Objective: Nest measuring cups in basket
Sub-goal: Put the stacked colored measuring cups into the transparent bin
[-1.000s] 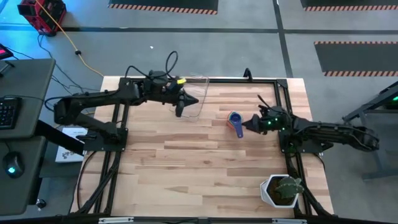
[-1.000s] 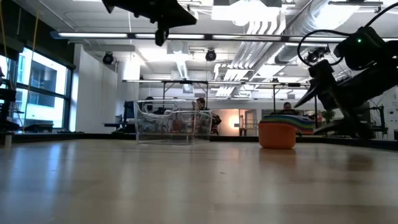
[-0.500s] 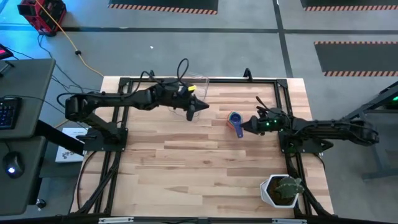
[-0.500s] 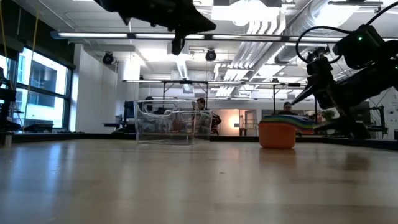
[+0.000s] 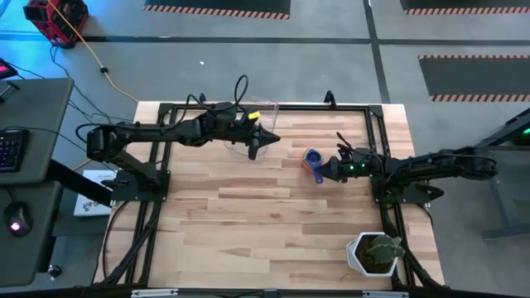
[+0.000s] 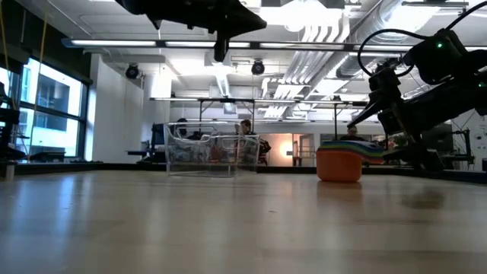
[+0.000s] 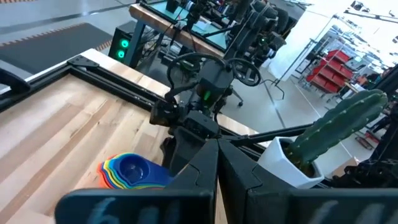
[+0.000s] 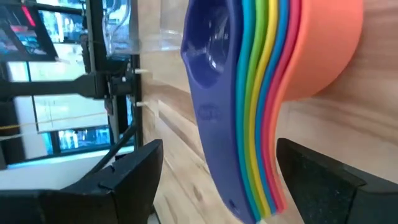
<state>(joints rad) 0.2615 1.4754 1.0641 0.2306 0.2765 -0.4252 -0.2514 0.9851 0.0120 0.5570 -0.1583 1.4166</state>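
The nested stack of coloured plastic measuring cups (image 5: pixel 313 161) sat right of centre in the high view. The right gripper (image 5: pixel 328 169) straddled its handles, fingers spread, unclamped. The left gripper (image 5: pixel 263 139), fingers together, hovered over the clear rectangular plastic basket (image 5: pixel 263 111) at upper centre.

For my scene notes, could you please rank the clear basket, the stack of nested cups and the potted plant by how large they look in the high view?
1. The basket, though the left gripper hides part of it.
2. The potted plant, not much smaller.
3. The nested measuring cups, clearly smallest, at the open right gripper.
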